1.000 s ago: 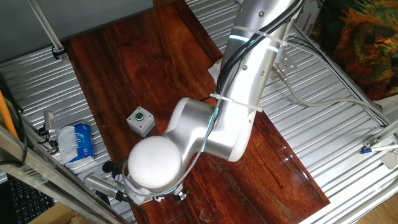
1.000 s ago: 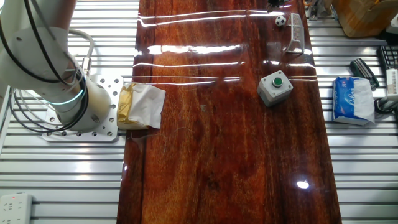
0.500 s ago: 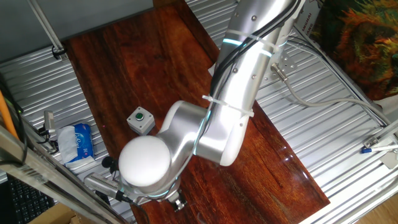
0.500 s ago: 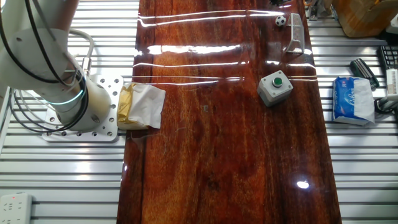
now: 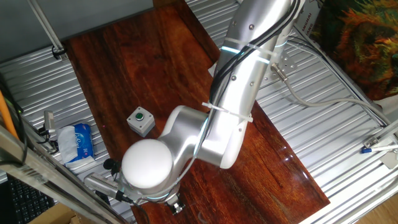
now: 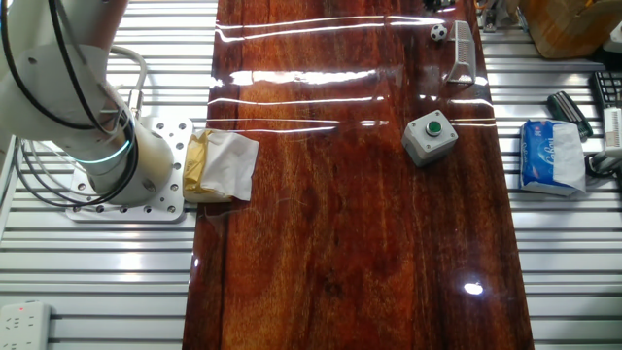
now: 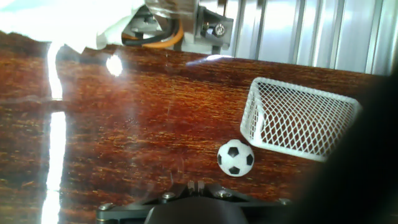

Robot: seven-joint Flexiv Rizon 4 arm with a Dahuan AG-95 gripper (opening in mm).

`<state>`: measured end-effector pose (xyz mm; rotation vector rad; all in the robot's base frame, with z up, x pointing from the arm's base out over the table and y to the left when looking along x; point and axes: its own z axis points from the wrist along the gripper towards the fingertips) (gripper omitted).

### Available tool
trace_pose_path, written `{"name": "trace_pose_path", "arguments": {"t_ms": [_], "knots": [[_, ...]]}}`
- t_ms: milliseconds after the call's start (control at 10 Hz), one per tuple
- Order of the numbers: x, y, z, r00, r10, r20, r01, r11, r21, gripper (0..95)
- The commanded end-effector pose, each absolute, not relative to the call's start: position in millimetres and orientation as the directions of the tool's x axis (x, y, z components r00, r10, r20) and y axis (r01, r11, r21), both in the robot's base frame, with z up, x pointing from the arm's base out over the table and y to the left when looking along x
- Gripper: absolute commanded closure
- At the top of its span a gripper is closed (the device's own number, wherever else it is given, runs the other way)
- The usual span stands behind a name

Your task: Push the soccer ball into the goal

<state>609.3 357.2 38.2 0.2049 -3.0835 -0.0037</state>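
Arm shifted slightly, soccer ball (image 7: 235, 157) just beyond gripper (image 7: 193, 186)

I can't read any text from here: the blue tissue pack (image 6: 553, 156) has print too small to make out, and the cardboard box (image 5: 306, 18) lettering is blurred.
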Motion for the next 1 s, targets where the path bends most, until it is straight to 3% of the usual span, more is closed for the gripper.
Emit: {"name": "trace_pose_path", "arguments": {"t_ms": [100,700,1000], "knots": [[613.1,359.6,38.2,-0.991,-0.123,0.043,-0.123,0.992,0.003,95.0],[620.4,359.5,33.5,-0.994,-0.11,0.018,-0.11,0.994,-0.009,95.0],[619.4,345.0,30.4,-0.986,-0.169,-0.014,-0.167,0.984,-0.062,95.0]]}}
